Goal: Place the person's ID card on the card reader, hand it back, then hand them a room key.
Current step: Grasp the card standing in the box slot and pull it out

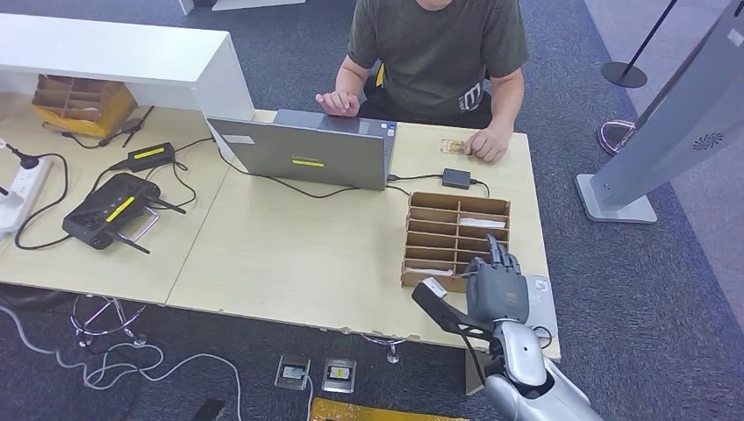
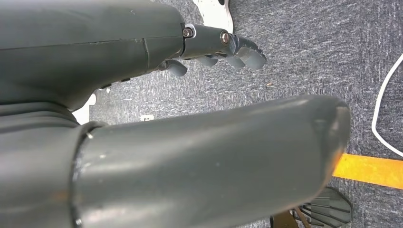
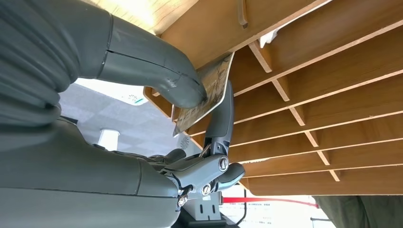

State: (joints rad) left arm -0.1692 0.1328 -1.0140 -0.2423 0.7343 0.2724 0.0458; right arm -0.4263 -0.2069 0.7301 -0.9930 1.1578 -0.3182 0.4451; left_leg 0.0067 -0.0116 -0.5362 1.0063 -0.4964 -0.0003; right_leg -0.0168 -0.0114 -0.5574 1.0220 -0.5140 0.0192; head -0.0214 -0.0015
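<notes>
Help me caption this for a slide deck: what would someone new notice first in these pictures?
Probably the robot's right hand at the table's near edge, over the wooden slotted card rack; the wrist view shows it pinching a card between thumb and a finger. Next, the person seated across the table, one hand beside the open laptop, the other on a small card lying on the tabletop.
</notes>
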